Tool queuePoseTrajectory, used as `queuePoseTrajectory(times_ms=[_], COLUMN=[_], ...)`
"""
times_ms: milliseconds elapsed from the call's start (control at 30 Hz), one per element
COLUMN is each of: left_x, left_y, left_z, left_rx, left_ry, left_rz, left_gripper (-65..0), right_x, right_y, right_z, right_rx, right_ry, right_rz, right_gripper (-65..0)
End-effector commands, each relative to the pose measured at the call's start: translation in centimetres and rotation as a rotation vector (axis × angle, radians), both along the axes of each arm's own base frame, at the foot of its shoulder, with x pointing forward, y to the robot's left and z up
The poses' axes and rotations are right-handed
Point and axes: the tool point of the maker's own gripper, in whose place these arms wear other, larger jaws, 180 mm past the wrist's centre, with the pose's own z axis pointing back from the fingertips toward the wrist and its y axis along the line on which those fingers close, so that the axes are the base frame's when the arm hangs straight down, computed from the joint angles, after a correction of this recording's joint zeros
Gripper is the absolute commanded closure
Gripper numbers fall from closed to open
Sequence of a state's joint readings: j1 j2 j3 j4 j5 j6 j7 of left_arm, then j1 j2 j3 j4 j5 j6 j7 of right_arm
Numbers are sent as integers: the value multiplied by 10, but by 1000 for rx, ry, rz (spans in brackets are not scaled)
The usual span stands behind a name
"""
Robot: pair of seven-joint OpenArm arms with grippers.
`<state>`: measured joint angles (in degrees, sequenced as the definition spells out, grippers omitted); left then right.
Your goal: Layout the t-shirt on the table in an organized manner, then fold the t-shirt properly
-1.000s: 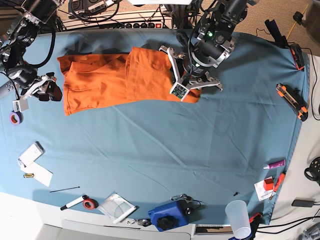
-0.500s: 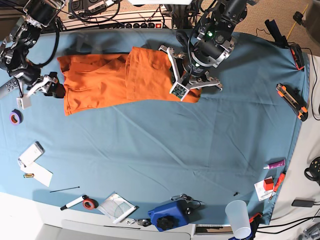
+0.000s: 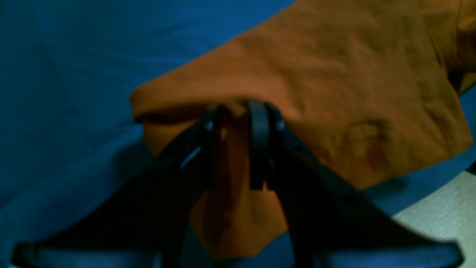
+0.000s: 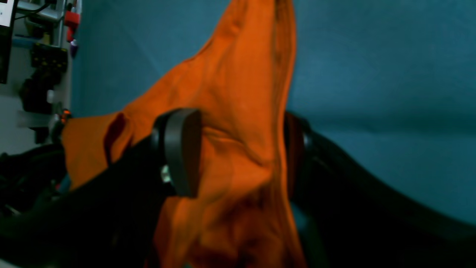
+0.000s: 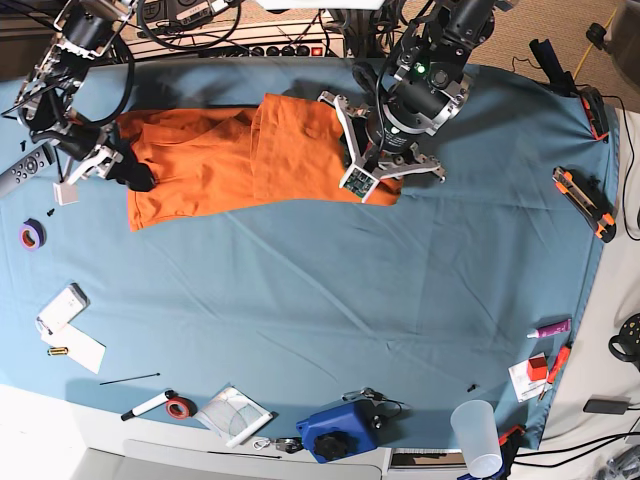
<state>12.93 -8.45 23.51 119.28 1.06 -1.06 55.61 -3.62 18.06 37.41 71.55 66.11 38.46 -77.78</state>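
Note:
The orange t-shirt (image 5: pixel 220 160) lies partly folded and bunched at the back left of the teal table (image 5: pixel 350 300). My left gripper (image 5: pixel 385 172) sits at the shirt's right end. In the left wrist view the left gripper (image 3: pixel 234 111) is shut on a fold of the t-shirt (image 3: pixel 334 74). My right gripper (image 5: pixel 128 172) is at the shirt's left edge. In the right wrist view the right gripper (image 4: pixel 238 149) is open, with its fingers (image 4: pixel 182 149) wide apart on either side of a raised ridge of t-shirt (image 4: pixel 241 93). The neck label is hidden.
A remote (image 5: pixel 20 175) and a purple tape roll (image 5: pixel 31 235) lie left of the shirt. White cards (image 5: pixel 63 307), a marker (image 5: pixel 150 404), a blue object (image 5: pixel 338 430) and a plastic cup (image 5: pixel 478 436) line the front. A utility knife (image 5: pixel 597 203) lies at the right.
My right gripper has moved right and back, from beside the shirt onto its left edge, and now straddles the fabric. The left arm and the shirt's right end have not moved.

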Motion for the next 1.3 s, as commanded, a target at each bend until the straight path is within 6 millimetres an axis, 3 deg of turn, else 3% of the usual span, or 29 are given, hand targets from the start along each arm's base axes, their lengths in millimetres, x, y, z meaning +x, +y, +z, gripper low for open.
queuePoseTrajectory(times_ms=[0,133,200,367,500,667,833,1033,1267], left_x=[7,7,7,7,7,8,6,3,8], left_y=[-2,-3,-3,-3,-3,-4,-3,23,85], left_z=[12,12,12,12,12,13,19,12,-1], left_rx=[-24,-25,-24,-24,-25,-45,-81,53,49], left_ry=[-48,-49,-48,-48,-48,-36,-16,15,88], left_rz=[4,4,4,4,5,34,72,122,345], left_gripper=[-114,-114,-114,-114,-114,-114,-114,-114,-114], right_x=[-9,-9,-10,-6,2,31,50,44,41], right_y=[6,27,31,25,9,-45,-79,-75,-23], right_z=[-12,-19,-21,-13,11,55,84,93,142], right_rx=[-21,9,-2,-111,-300,-633,-745,-768,-838], right_ry=[67,79,88,82,36,-18,-21,-11,-193], right_rz=[39,75,98,128,173,98,12,39,98], right_gripper=[-332,-330,-285,0,0,0,0,0,0])
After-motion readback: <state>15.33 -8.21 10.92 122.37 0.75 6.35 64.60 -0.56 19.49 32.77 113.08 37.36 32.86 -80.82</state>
